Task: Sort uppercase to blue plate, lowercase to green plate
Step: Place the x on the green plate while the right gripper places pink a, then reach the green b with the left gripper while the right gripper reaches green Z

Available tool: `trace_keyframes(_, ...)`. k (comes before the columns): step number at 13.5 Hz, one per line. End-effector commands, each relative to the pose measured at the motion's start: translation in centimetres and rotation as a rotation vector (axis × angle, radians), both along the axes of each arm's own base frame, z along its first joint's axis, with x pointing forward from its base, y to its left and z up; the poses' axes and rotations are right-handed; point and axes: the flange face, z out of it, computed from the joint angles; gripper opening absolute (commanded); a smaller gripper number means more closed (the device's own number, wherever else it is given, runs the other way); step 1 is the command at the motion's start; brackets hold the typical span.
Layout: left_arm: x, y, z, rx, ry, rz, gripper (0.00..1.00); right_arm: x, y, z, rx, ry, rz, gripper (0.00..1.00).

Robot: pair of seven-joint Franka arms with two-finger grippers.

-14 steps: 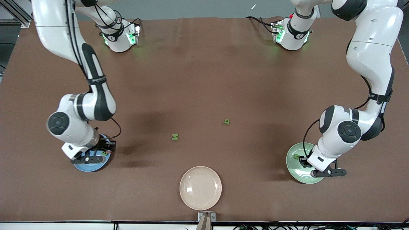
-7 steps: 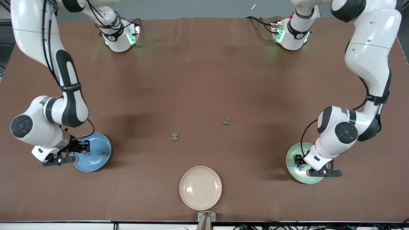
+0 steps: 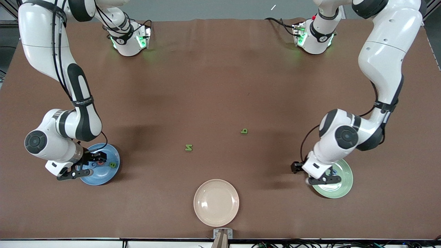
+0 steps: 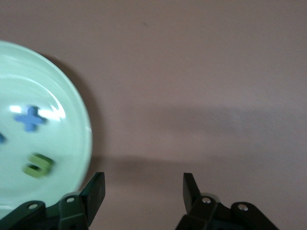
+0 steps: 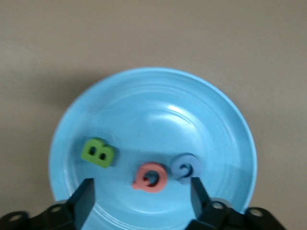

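Observation:
The blue plate (image 3: 103,174) holds the green B (image 3: 112,164), the red Q-like letter (image 3: 100,162) and the blue G (image 3: 94,165). My right gripper (image 3: 80,169) hangs open and empty over this plate; in the right wrist view the B (image 5: 98,152), Q (image 5: 151,177) and G (image 5: 184,167) lie on the plate (image 5: 158,105) near my open gripper (image 5: 142,189). My left gripper (image 3: 322,179) is open and empty over the green plate's (image 3: 344,172) edge. The left wrist view shows the green plate (image 4: 43,76) with the blue x (image 4: 29,117) and green u/n (image 4: 38,164), beside my gripper (image 4: 143,186). The green N (image 3: 188,147) and green b (image 3: 244,131) lie on the table.
A cream plate (image 3: 216,202) sits near the front edge, midway between the two coloured plates. The brown table (image 3: 220,86) stretches bare toward the arm bases. A small grey fixture (image 3: 223,233) sits at the front edge.
My left gripper has moved off the green plate's middle to its edge, toward the table's centre. My right gripper swung outward past the blue plate, then came partly back over it.

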Motion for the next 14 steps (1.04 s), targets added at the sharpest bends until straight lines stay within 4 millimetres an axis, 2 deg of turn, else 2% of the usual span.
trace_keyframes(1,-2.5,-5.3,1.0,0.01,0.022,0.06,0.74,0.7,2.9,1.5,0.023,-0.026,0.027,0.92)
trace_keyframes(4,-5.0,-10.7,0.9,-0.009,0.04,0.133,0.69,0.8,5.4,2.2,0.051,-0.035,0.01,0.93)
trace_keyframes(7,-7.9,-14.4,-0.2,0.047,0.099,0.075,0.64,0.6,9.2,2.4,0.059,-0.035,-0.024,0.95)
trace_keyframes(8,-8.8,-15.6,-0.5,0.059,0.111,0.049,0.63,0.6,10.5,3.1,0.064,-0.043,-0.043,0.95)
trace_keyframes(11,-11.1,-18.8,-1.9,0.078,0.125,-0.029,0.62,-0.5,14.7,3.5,0.07,0.001,-0.124,0.96)
trace_keyframes(14,-12.0,-20.0,-3.1,0.084,0.135,-0.141,0.62,-1.6,19.7,3.1,0.066,0.005,-0.19,0.96)
